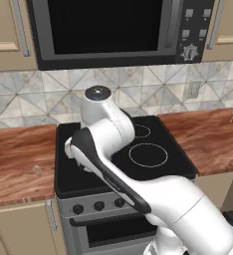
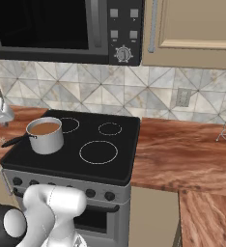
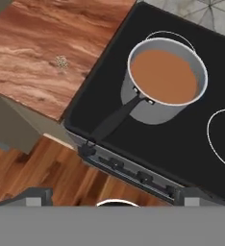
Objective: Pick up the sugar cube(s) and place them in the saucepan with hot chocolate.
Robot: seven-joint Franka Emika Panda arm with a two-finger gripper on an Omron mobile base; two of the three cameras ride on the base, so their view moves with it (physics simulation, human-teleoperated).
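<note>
- The saucepan (image 3: 166,81) stands on the black stove top (image 3: 133,139), over the front left burner ring, and is filled with smooth brown liquid.
- Its dark handle (image 3: 115,120) points toward the stove's front left corner and reaches out over the edge.
- In the right base view the saucepan (image 2: 45,135) sits at the left side of the stove (image 2: 76,144), with its handle reaching toward the wooden tabletop on that side.
- The sugar cube (image 3: 61,61) is a tiny pale speck lying on the reddish-brown tabletop (image 3: 32,53) to the left of the stove, well apart from the saucepan.
- The same speck (image 1: 37,169) shows in the left base view on the tabletop (image 1: 19,159) left of the stove, near the middle of that surface.
- The tool (image 3: 112,198) is high above the stove's front edge, looking down; its two fingertips (image 3: 37,197) stand far apart at the bottom corners of the hand view, spread about as wide as they go, with nothing between them.
- The tool touches neither the cube nor the saucepan.
- The white arm (image 1: 113,164) bends over the left part of the stove in the left base view and hides the pan there.
- A row of knobs (image 3: 129,170) runs along the stove's front panel, below the black top.
- A microwave (image 2: 62,29) hangs above the stove, against a tiled wall (image 2: 86,91).
- Wooden floor (image 3: 47,168) shows below the stove front in the hand view.
</note>
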